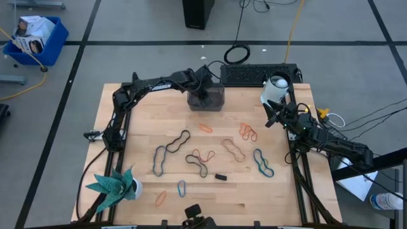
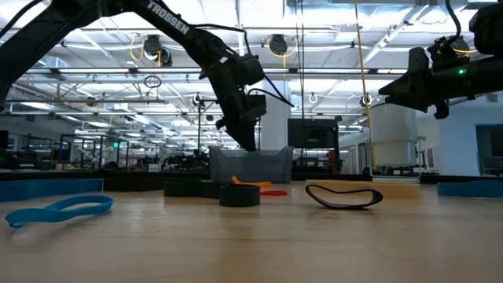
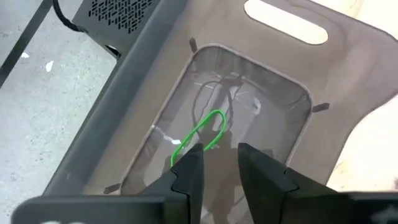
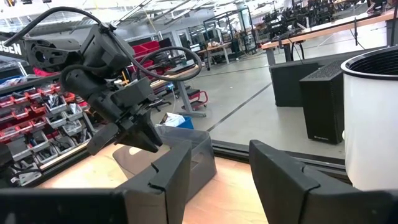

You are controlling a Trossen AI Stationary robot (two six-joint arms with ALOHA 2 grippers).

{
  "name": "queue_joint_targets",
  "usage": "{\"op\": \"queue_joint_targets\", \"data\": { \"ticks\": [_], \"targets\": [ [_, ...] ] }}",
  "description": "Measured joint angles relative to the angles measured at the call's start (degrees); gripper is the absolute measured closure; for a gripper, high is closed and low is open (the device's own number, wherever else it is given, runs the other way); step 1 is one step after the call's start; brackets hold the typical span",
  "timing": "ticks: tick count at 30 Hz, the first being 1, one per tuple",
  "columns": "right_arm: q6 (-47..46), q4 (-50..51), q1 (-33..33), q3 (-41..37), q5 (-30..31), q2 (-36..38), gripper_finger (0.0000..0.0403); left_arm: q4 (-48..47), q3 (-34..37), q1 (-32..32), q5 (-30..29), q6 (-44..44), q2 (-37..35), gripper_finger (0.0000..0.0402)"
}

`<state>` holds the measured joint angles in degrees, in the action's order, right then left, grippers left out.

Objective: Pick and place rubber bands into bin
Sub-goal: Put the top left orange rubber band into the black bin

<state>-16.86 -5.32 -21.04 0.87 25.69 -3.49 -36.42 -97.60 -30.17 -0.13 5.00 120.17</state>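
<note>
My left hand (image 3: 219, 160) is hanging inside the bin (image 3: 348, 106), fingers slightly parted, the green band (image 3: 200, 135) lying loose on the bin's floor beneath them.

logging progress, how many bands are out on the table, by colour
black bands: 2
blue or teal bands: 3
orange, red or tan bands: about 5, some overlap
total: about 10

Industrial workshop: exposed ceiling trusses (image 2: 330, 75), parts-bin shelving (image 4: 25, 112), workbenches (image 4: 323, 31), concrete floor (image 1: 127, 57).
</note>
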Motion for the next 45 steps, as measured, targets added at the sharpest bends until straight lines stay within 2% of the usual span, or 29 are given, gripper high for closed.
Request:
{"op": "queue_joint_targets", "data": {
  "ticks": [4,10,18,23,30,38,45],
  "targets": [
    [0.0,0.0,0.0,0.01,-0.02,-0.02,0.0248,-0.42,0.0,0.37,1.19,2.96,-3.84,0.0287],
    [0.77,0.0,0.02,0.01,-0.17,-0.04,0.0248,-0.02,0.0,4.36,5.52,13.39,-13.67,0.0286],
    [1.53,0.0,0.02,0.01,-0.17,-0.04,0.0248,-1.29,-0.07,11.15,4.38,9.93,-26.23,0.0286],
    [1.53,0.0,0.0,0.01,-0.17,-0.04,0.0248,-3.69,-0.11,14.14,4.27,9.24,-29.35,0.0286],
    [2.99,-0.02,0.0,0.0,-0.17,-0.04,0.0248,-13.49,-0.1,16.49,4.07,11.89,-25.94,0.0286],
    [2.67,-0.02,0.02,0.01,-0.2,-0.33,0.0248,-16.27,-0.08,17.77,3.95,15.38,-16.39,0.0286],
    [2.6,-0.02,0.02,-0.01,-0.22,-0.38,0.0248,-16.36,-0.04,18.27,-2.17,9.82,-9.6,0.0286]
  ]
}}
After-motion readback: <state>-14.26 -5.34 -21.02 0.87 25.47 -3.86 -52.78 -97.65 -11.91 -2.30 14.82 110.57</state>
